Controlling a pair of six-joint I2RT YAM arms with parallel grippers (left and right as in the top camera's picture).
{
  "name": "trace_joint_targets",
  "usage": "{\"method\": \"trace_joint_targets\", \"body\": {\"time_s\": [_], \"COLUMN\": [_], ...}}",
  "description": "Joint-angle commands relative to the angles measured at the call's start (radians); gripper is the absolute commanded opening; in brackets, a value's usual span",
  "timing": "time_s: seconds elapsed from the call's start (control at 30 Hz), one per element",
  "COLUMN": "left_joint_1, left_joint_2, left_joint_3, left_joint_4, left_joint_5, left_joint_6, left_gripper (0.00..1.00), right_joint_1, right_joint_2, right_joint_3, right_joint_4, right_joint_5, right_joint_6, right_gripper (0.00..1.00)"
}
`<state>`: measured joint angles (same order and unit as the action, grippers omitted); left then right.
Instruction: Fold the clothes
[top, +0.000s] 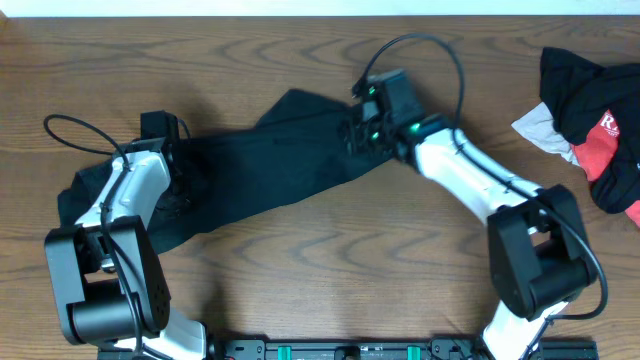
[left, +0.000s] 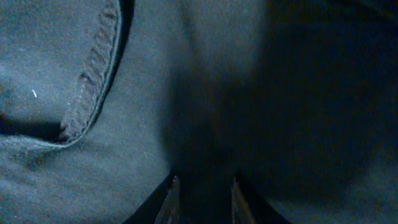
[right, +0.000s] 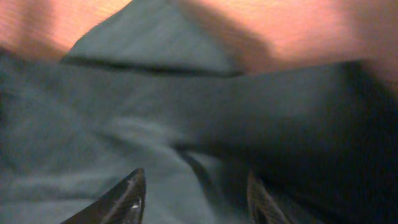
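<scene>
left gripper (left: 205, 190): jaws part open over the fabric near the stitched hem (left: 93, 81), gripping nothing we can see
the clothes (top: 270, 160): black, sprawled on the table (top: 350, 260) between both arms, rumpled
handling: we reckon light, floppy and saggy, so grab hems or corners, both ends together
right gripper (right: 196, 186): jaws partly apart over a fold at the right end, holding nothing we can see

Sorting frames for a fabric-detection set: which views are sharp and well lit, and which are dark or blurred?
Overhead: sharp and evenly lit, though the black garment shows little fold detail on the wooden table. Left wrist: dim, deep shadow over middle and right, only the stitched seam crisp. Right wrist: blurred throughout, table blown out orange at top.
</scene>
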<state>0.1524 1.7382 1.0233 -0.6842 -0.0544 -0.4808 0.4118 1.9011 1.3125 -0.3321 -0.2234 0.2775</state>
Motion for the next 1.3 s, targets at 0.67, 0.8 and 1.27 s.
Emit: {"method": "trace_joint_targets", "body": {"time_s": [0.67, 0.8, 1.27], "left_joint_1": [0.034, 0.034, 0.034], "left_joint_2": [0.031, 0.031, 0.031], "left_joint_3": [-0.004, -0.004, -0.004], "left_joint_4": [0.003, -0.002, 0.006], "left_joint_5": [-0.069, -0.069, -0.070], "left_joint_6": [0.018, 0.031, 0.063], "left_gripper": [0.29, 0.29, 0.29], "right_joint_1": [-0.206, -0.193, -0.205], "right_joint_2": [0.114, 0.161, 0.160], "right_joint_3": [0.079, 0.079, 0.084], "right_joint_4": [-0.180, -0.174, -0.115], "right_joint_5": [-0.299, -0.393, -0.302], "right_joint_6": [-0.276, -0.322, -0.271], "right_gripper": [0.69, 0.65, 0.01]}}
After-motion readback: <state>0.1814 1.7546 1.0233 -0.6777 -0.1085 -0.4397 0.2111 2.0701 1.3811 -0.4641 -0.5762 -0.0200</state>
